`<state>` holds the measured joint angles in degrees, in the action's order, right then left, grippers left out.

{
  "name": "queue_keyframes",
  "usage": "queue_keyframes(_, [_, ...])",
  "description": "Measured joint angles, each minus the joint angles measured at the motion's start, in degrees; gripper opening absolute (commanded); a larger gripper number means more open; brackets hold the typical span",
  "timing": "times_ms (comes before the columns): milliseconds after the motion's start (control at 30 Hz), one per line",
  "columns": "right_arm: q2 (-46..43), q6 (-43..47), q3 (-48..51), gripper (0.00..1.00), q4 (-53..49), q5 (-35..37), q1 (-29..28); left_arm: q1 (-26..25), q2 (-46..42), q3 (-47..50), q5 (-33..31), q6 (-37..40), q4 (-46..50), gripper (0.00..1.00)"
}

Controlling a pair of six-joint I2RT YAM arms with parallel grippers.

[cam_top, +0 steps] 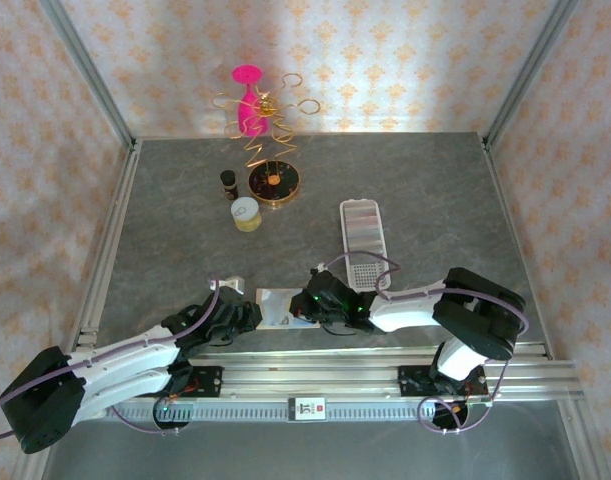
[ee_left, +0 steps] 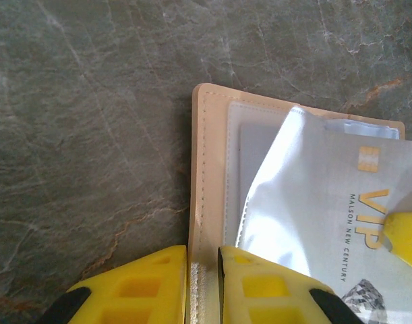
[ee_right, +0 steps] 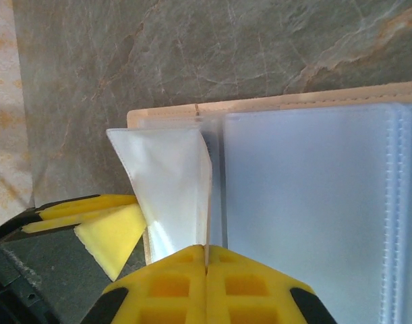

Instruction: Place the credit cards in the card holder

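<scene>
Wallet (ee_left: 209,169) at the tabletop's (cam_top: 435,180) near edge is about to be pinned by the left gripper (ee_left: 202,290), part open around its beige rim, seemingly so its clear sleeve (ee_right: 168,182) can be lifted by the right gripper (ee_right: 206,283) (pinched shut on it). A card (ee_left: 354,182) lies inside the wallet, and the holder (cam_top: 363,228) is well apart, toward the right edge.

The tabletop (cam_top: 185,230) is patterned as grey marbled stone, crossed by pale and rust-brown veins. The walls (cam_top: 385,60) are papered in pale pink, printed with small orange motifs. The card holder (cam_top: 363,225) is coloured white, and its near end is dotted. The wallet (ee_left: 209,169) is finished in beige with lighter stitching, and its sleeve (ee_right: 172,175) is made of glossy, translucent white. The credit card (ee_left: 340,175) is tinted pale silver-grey and lettered in gold and dark grey. The left claw (ee_left: 202,283) and right claw (ee_right: 206,270) are coloured yellow and edged with black.
</scene>
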<state>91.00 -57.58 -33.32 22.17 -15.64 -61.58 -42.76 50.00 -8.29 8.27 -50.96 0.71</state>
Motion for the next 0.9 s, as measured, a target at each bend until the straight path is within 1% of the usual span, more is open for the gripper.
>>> queue_keyframes(67, [0.35,0.22,-0.15,0.08,0.22,-0.2,0.0,0.0,0.0,0.11,0.0,0.0,-0.15,0.18])
queue_keyframes(133, [0.46,0.59,-0.35,0.17,0.04,-0.2,0.0,0.0,-0.02,0.11,0.0,0.0,-0.15,0.18])
queue_keyframes(233, [0.46,1.22,-0.46,0.24,-1.38,0.02,-0.15,0.0,-0.02,0.11,0.0,-0.02,-0.17,0.18])
queue_keyframes(267, [0.46,1.6,-0.48,0.25,-2.1,0.24,-0.26,0.0,-0.02,0.11,0.0,0.0,-0.17,0.18])
queue_keyframes(567, [0.35,4.66,-3.41,0.25,-9.14,2.34,-0.33,0.0,-0.04,0.15,0.02,-0.07,-0.2,0.17])
queue_keyframes(700, [0.81,5.6,-4.61,0.21,-10.16,2.25,-0.52,0.0,-0.04,0.37,0.02,-0.2,-0.61,0.17])
queue_keyframes(900, [3.06,6.29,-7.56,0.21,-10.86,2.16,-1.33,0.0,-0.04,0.57,0.02,-0.2,-1.25,0.17])
